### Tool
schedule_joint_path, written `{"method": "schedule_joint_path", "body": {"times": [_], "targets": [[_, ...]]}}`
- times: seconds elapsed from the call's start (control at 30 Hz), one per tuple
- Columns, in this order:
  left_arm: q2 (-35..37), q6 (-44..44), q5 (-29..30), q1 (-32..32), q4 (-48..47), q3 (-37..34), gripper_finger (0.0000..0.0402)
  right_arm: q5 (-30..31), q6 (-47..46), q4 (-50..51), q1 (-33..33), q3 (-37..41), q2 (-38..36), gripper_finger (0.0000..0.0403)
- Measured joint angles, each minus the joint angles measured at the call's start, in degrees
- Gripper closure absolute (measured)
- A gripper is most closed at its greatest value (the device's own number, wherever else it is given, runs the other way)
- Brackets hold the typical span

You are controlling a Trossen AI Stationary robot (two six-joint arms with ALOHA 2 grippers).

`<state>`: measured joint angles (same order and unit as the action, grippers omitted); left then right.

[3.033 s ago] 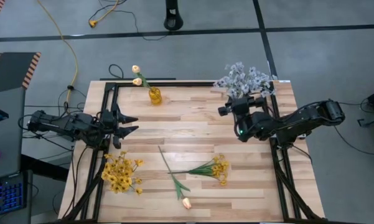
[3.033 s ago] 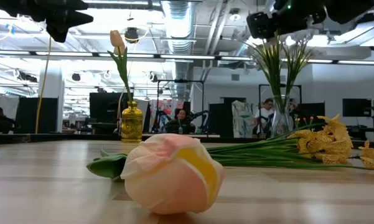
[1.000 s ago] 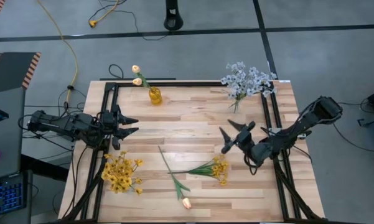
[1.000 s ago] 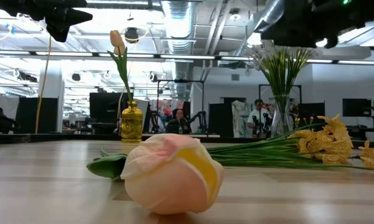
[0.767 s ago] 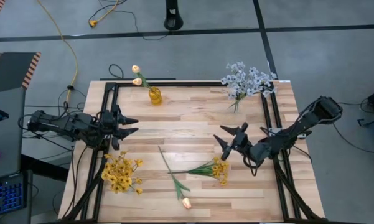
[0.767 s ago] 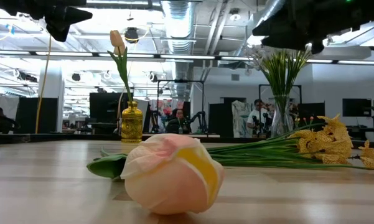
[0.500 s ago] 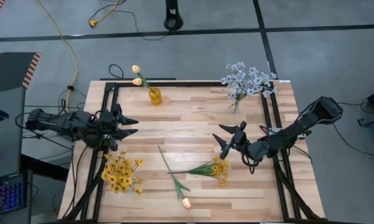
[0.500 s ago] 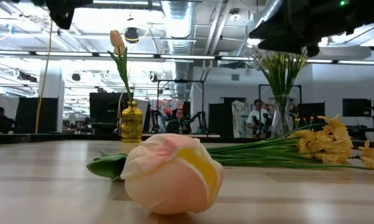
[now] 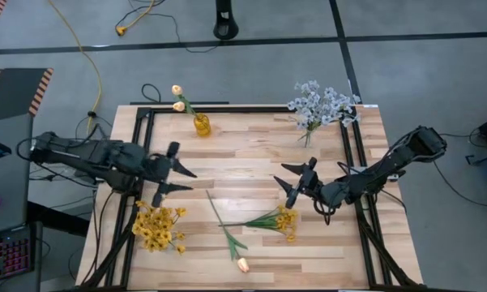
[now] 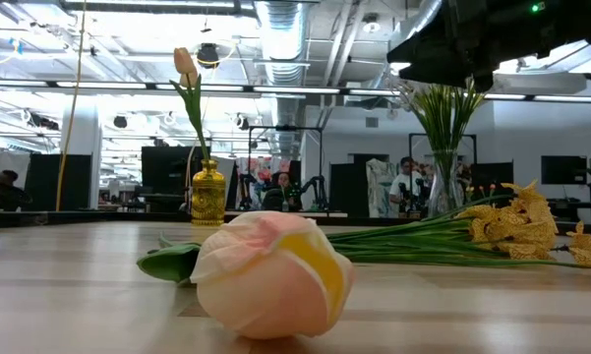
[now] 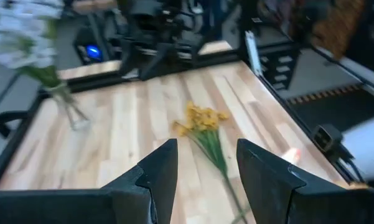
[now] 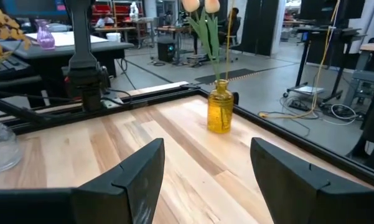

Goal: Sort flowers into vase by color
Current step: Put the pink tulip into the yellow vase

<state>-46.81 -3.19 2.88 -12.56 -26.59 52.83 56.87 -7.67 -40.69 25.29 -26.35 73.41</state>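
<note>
A pale wooden plank table (image 9: pixel 251 158) fills the overhead view, edged by a black metal frame. The left gripper (image 9: pixel 172 169) hangs above the table's left side with its fingers partly open, holding nothing. The right gripper (image 9: pixel 296 180) hangs right of centre, open wider and empty.

At the back right, a clear glass vase (image 9: pixel 306 139) holds frothy blue-white sprays (image 9: pixel 322 103). At the back left, a small amber bottle vase (image 9: pixel 202 125) holds two peach tulips (image 9: pixel 177 97). A yellow bunch (image 9: pixel 158 225) sits at the front left.

Still loose are a thin-stemmed yellow sprig (image 9: pixel 277 219) and a soft, rounded peach tulip (image 9: pixel 233 246).

The likely risk: these wiry stems lie flat, so fingers may slip, or both arms could crowd the same sprig.
</note>
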Motion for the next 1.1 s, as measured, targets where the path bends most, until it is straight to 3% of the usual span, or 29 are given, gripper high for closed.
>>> {"method": "schedule_joint_path", "body": {"times": [0.27,0.5,0.63,1.1], "targets": [[-15.27,-5.08,-4.51,0.37,-9.98,12.89,0.0249,-0.03,0.12,0.5,0.01,-0.02,0.0,0.0137],[-27.53,-10.67,-13.62,2.75,-17.11,22.32,0.0249,-0.03,-0.3,3.55,0.01,-0.02,0.0,0.0137],[-33.39,-13.74,-17.71,3.8,-19.37,24.51,0.0249,-0.14,-3.25,5.48,0.06,-0.04,0.0,0.0137],[-48.54,-18.46,-19.1,3.54,-20.36,25.08,0.0249,-3.6,-4.51,7.89,0.12,-0.04,0.0,0.0137]]}}
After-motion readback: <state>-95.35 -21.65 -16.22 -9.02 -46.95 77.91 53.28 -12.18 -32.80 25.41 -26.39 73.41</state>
